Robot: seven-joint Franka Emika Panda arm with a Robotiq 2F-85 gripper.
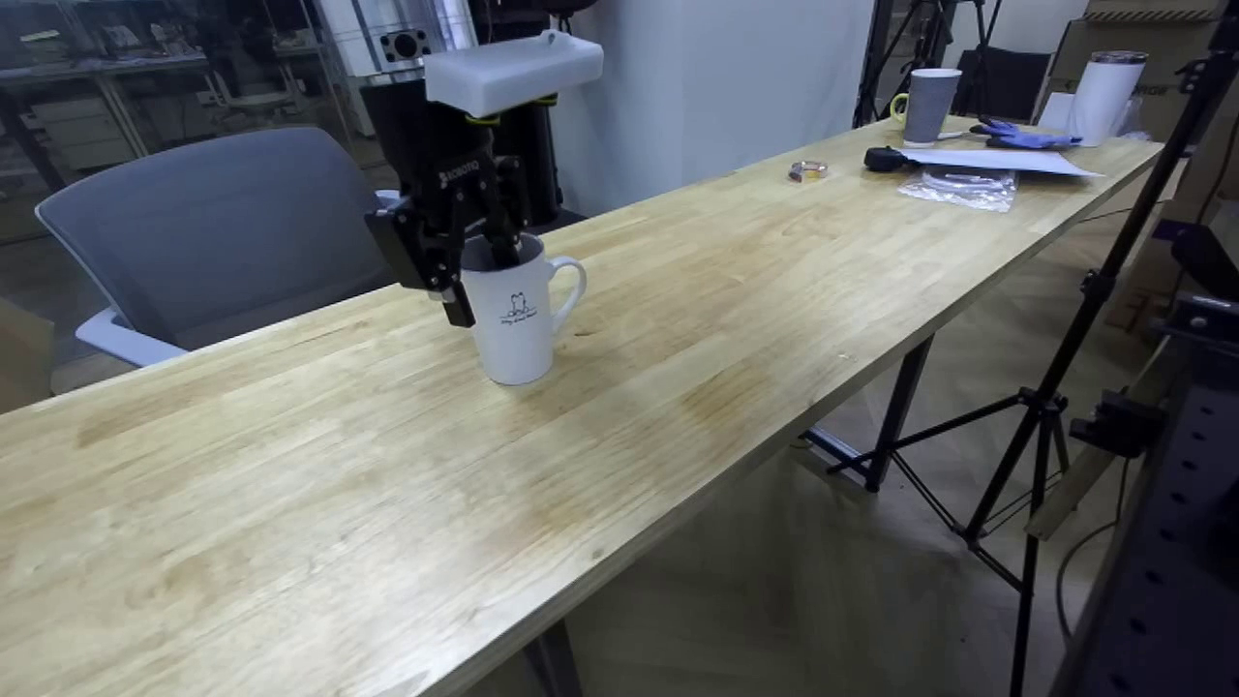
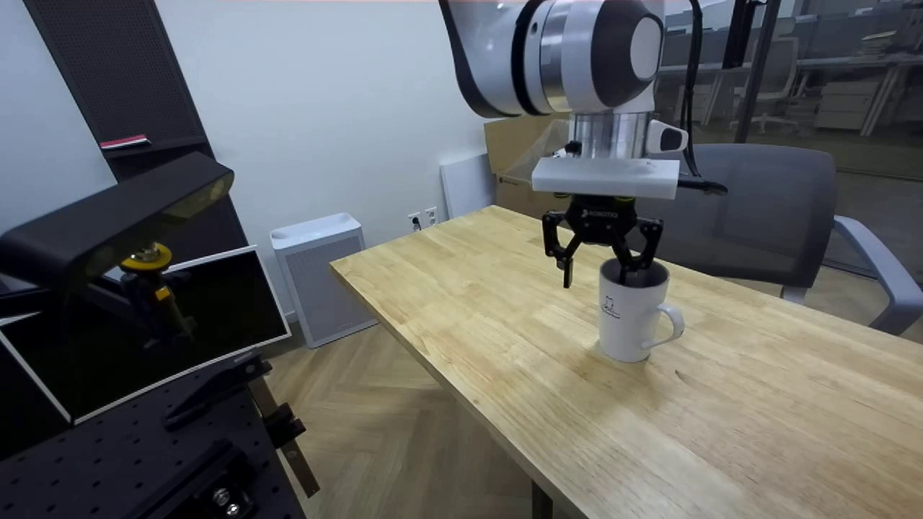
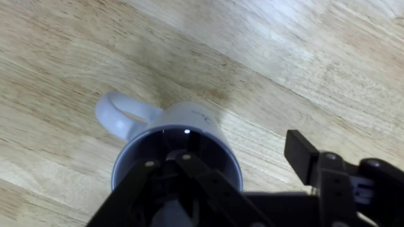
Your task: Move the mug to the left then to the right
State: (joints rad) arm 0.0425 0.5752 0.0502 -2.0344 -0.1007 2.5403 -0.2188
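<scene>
The white glossy ceramic mug [image 1: 516, 329], loop handle, dark inside and a little line drawing on it, is standing upright on a long pale wooden table [image 1: 290, 503], a bit left of centre in an exterior view. In the wrist view it's low and left of centre, handle poking to the upper left. The black two-finger gripper [image 2: 597, 277] is basically released: fingers spread apart, straddling the mug's wall, one dipping inside past the rim and the other hanging outside with a clear gap to the ceramic. Can't tell if the inside finger touches. Above that there's a chunky white block [image 2: 606, 178] on the wrist, then the white-and-grey robot arm [image 2: 562, 58] up top. A grey mesh-backed office chair [image 1: 213, 232] is beyond the table in both exterior views. Top right of an exterior view, the far end of the table has a white-rimmed grey cup [image 1: 935, 106], a tall white tumbler [image 1: 1106, 97] with a dark lid and a clear plastic bag [image 1: 968, 191]. Left side of an exterior view: a dark white-framed screen [image 2: 231, 310].
</scene>
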